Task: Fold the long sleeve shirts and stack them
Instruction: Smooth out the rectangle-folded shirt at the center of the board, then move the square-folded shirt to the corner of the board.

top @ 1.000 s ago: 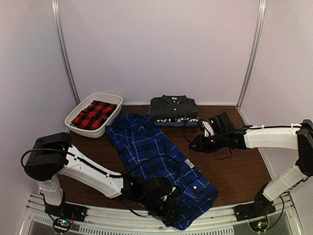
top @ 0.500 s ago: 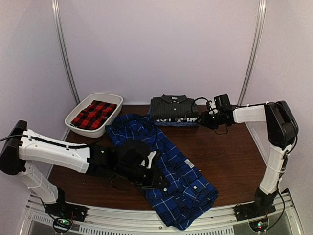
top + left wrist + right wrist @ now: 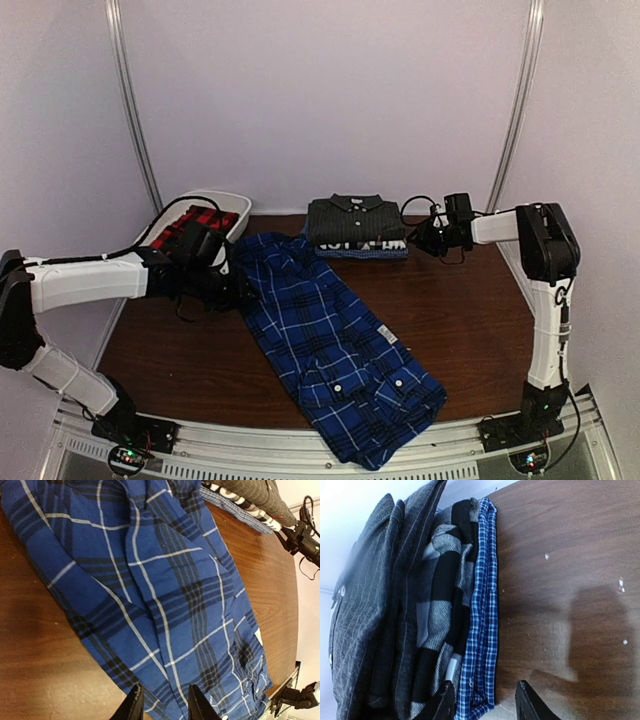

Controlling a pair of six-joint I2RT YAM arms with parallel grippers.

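Note:
The blue-and-black plaid shirt point(image 3: 330, 335) point(image 3: 150, 580) lies unfolded, slanting from the back of the table down to the front edge. My left gripper point(image 3: 234, 291) point(image 3: 165, 706) hangs open just above its left edge, with nothing gripped. At the back a folded stack has the charcoal striped shirt point(image 3: 355, 217) point(image 3: 365, 630) on top, then a black-and-white layer point(image 3: 440, 630) and a small-check blue layer point(image 3: 482, 620). My right gripper point(image 3: 420, 238) point(image 3: 485, 704) is open at the stack's right side, low by the blue layer. The red-and-black plaid shirt point(image 3: 200, 220) lies in the tub.
A white plastic tub point(image 3: 235, 203) stands at the back left, partly behind my left arm and its cable. The brown wooden table point(image 3: 480, 320) point(image 3: 570, 580) shows bare to the right of the plaid shirt. Pale walls close in the back and sides.
My left arm has swung from the front of the table back and left to the plaid shirt's left edge. My right gripper has moved back to the stack's right side.

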